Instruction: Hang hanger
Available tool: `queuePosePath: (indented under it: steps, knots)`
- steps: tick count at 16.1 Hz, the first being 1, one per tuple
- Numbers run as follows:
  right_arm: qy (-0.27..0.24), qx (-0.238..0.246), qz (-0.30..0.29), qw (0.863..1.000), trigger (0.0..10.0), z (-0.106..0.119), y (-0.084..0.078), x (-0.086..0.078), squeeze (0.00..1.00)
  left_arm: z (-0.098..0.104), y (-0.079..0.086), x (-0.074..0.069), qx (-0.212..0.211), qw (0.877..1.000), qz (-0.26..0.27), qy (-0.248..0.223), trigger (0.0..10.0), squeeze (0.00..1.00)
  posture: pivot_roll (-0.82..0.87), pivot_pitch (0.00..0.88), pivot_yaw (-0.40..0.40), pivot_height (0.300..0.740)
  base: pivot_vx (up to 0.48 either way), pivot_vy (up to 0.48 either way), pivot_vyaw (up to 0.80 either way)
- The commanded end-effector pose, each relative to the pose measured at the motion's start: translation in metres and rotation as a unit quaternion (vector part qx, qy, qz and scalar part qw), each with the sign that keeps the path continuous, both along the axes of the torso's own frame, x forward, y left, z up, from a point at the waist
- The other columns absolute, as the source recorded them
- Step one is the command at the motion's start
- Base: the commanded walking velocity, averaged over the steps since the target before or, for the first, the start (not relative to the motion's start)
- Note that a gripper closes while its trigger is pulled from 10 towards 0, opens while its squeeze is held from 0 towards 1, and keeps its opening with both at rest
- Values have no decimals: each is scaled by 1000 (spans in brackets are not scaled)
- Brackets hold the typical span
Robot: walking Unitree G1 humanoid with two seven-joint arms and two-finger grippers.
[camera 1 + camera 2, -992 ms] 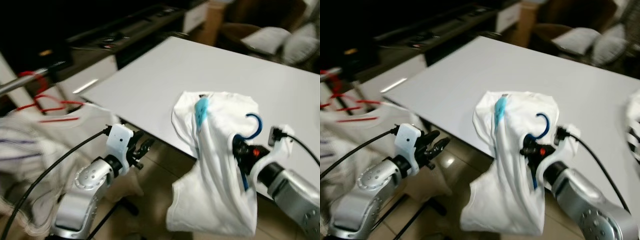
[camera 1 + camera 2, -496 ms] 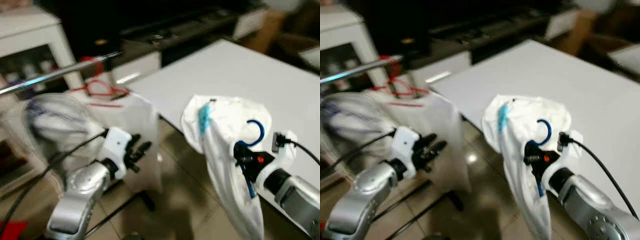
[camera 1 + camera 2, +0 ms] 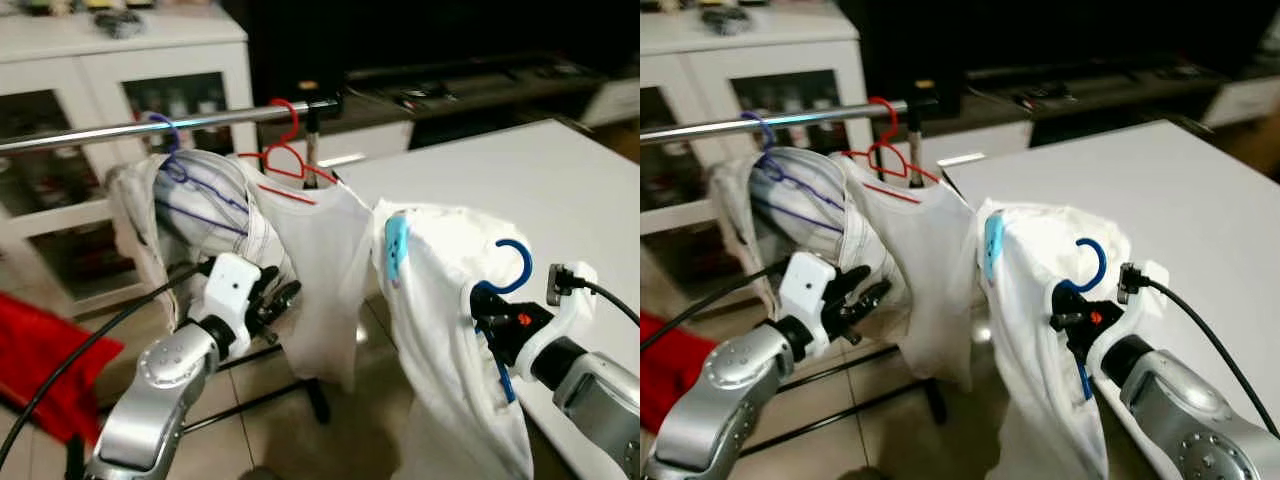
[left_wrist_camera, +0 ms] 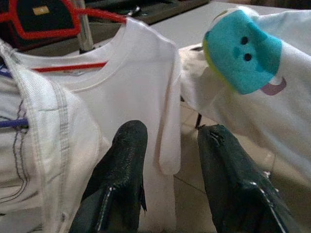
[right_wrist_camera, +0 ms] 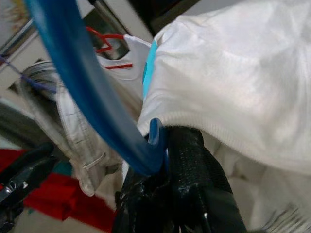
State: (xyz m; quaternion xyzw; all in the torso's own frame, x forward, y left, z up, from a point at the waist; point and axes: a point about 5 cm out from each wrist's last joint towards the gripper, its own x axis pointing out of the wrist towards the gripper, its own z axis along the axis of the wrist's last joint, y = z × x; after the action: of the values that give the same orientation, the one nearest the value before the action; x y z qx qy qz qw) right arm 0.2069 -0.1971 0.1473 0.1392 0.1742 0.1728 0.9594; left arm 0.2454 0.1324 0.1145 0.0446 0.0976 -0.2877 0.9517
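Observation:
A blue hanger [image 3: 510, 266] carries a white shirt [image 3: 440, 340] with a turquoise print [image 4: 243, 51]. My right gripper [image 3: 492, 316] is shut on the hanger's neck just below the hook [image 5: 92, 97] and holds it up to the right of a silver rail [image 3: 150, 126]. On that rail hang a red hanger [image 3: 287, 150] with a white shirt [image 3: 322, 260] and a purple hanger [image 3: 172, 152] with a striped garment [image 3: 210, 215]. My left gripper [image 3: 282, 298] is open, low in front of the hung clothes, with nothing between its fingers [image 4: 127, 165].
A white table [image 3: 500, 170] lies to the right, under and behind the held shirt. Behind the rail is a white cabinet [image 3: 120, 60] with glass doors. A red cloth [image 3: 40, 350] hangs at left. The rack's black feet [image 3: 285, 398] spread over the tiles.
The camera has swung left, bringing the rail and its hung clothes fully into view. The right gripper still holds the blue hanger and shirt; the left gripper stays open.

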Motion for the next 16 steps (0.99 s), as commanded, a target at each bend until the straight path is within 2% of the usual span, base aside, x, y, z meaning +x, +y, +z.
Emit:
queuePosePath:
  steps: [1, 4, 6, 8, 16]
  knots:
    - [-9, -6, -9, 1000, 10000, 4, -5, 1, 0, 5, -6, 0, -1, 1000, -12, -12, 10000, 0, -111, 0, 17, 740, 0, -480, 800]
    - [-11, -8, -9, 1000, 10000, 5, -7, 0, 0, 5, -6, 0, 1, 1000, -14, -11, 10000, 0, -109, 0, 18, 740, 0, -457, 800]
    - [-17, -13, 0, 1000, 10000, 6, -6, -1, 0, 3, -4, 0, -8, 1000, -5, -1, 10000, 0, -109, 0, 18, 740, 0, 0, 800]
    - [-23, 9, 13, 1000, 10000, 8, 0, -2, 0, 6, 0, 4, 0, 1000, 6, -15, 10000, 0, -106, 0, 16, 740, 0, 0, 0]
    - [-14, 20, 5, 1000, 10000, 0, 11, 1, 0, 8, 0, 7, -1, 1000, 2, -15, 10000, 0, -96, 0, 17, 740, 0, 0, 0]
